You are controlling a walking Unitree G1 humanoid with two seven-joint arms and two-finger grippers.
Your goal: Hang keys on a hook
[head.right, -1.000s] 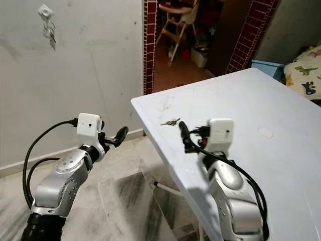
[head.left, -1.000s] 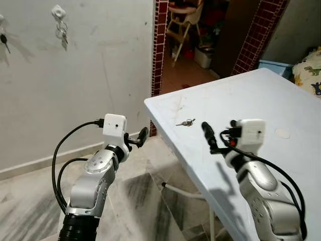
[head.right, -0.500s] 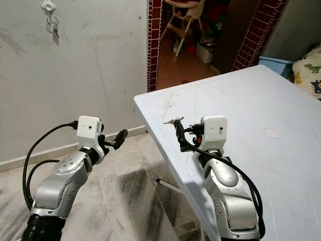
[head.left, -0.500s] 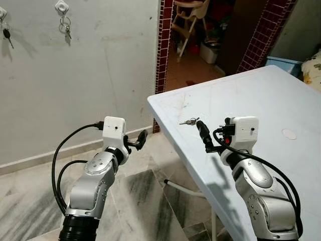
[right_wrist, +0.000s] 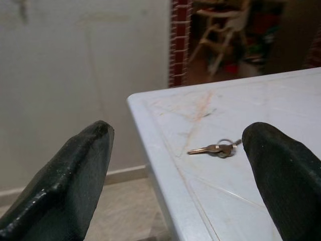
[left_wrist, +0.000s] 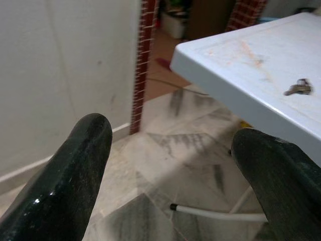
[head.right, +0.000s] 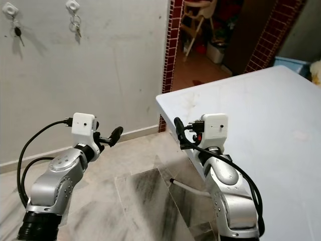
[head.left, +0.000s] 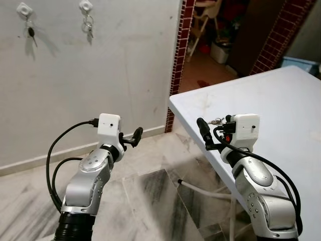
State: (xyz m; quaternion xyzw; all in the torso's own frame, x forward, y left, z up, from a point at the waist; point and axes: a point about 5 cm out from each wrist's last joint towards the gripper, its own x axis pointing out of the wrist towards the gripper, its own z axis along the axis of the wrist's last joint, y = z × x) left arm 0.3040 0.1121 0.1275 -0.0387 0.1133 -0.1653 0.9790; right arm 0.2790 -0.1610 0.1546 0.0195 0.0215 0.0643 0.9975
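Note:
A small bunch of keys (right_wrist: 216, 148) lies on the white table (head.left: 271, 95) near its left corner. My right gripper (head.left: 203, 133) hovers open at the table's near edge. The keys lie a short way ahead of it, between its spread fingers (right_wrist: 75, 175). My left gripper (head.left: 134, 136) is open and holds nothing, out over the floor to the left of the table. Two white hooks (head.left: 86, 6) are fixed high on the wall at the far left. Each carries a hanging key (head.left: 31, 32).
A doorway with a red tiled frame (head.left: 175, 60) opens behind the table, with a high chair (head.right: 198, 15) beyond it. The table's white leg frame stands on the marble floor. A blue box (head.left: 301, 63) stands at the far right.
The whole picture has shifted right, so the camera has turned left. A second hook has come fully into view. The keys now sit behind my right gripper instead of to its left.

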